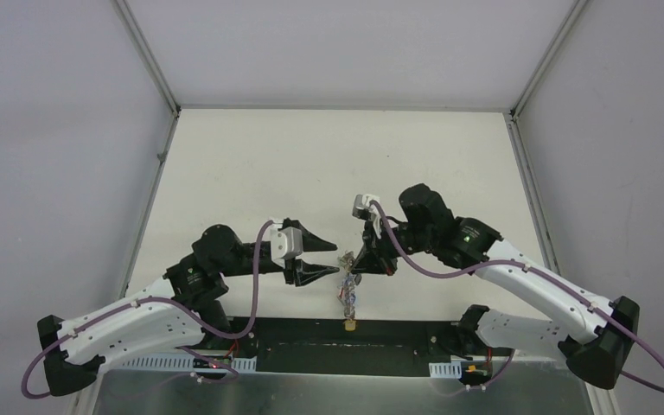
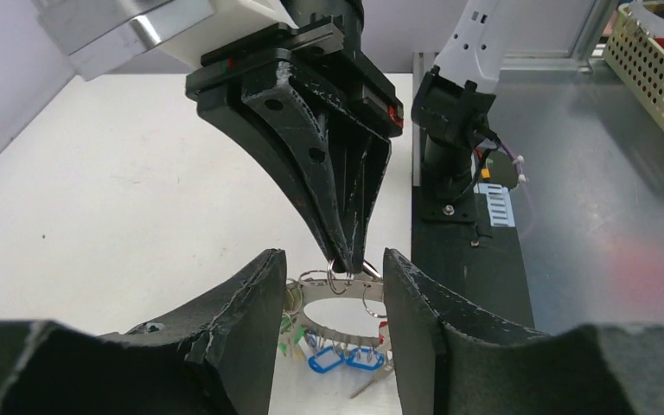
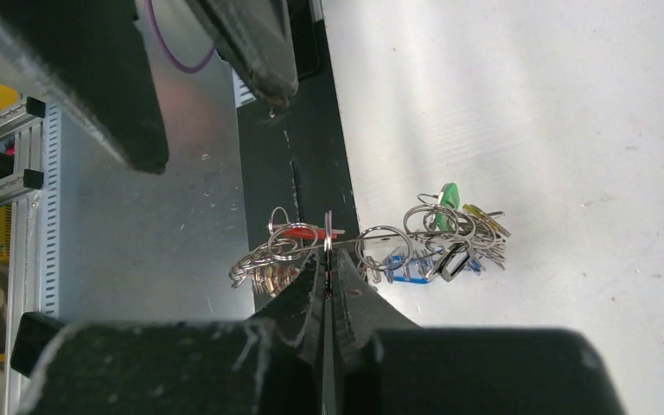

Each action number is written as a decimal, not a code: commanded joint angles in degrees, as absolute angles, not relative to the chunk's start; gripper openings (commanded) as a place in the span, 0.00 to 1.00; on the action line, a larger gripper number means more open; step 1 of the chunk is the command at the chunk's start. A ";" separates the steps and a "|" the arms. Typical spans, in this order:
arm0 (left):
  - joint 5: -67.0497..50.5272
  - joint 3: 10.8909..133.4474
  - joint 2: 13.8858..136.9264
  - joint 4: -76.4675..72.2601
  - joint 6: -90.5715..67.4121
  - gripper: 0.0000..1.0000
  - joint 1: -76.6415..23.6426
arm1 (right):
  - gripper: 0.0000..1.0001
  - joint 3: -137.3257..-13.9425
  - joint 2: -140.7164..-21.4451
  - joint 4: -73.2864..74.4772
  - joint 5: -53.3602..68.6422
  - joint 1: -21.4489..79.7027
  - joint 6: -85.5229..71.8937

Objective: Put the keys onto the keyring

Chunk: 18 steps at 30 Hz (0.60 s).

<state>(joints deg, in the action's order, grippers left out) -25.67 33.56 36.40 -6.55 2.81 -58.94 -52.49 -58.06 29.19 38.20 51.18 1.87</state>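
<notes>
The white table (image 1: 311, 173) filled the view, and both arms pointed at each other near its front edge. The left gripper (image 1: 335, 259) stood partly open, its fingers (image 2: 251, 311) spread to either side of the keyring (image 1: 347, 281), gripping nothing. The right gripper (image 2: 346, 258) reached in from above, jaws pressed tight, pinching the keyring's rim. The keyring hung in the air between both grippers, fringed with blue tags (image 3: 406, 270), a green tag (image 3: 448, 194) and a red-headed key (image 3: 304, 232). Whether that key was threaded on could not be told.
</notes>
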 commanded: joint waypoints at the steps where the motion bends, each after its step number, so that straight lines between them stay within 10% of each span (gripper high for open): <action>1: -24.92 39.91 39.61 5.24 7.74 0.47 -59.33 | 0.00 -61.68 -61.03 38.21 36.01 51.06 4.92; 18: -29.83 43.36 51.64 5.70 8.40 0.41 -59.40 | 0.00 -71.19 -69.24 50.47 37.41 51.06 3.84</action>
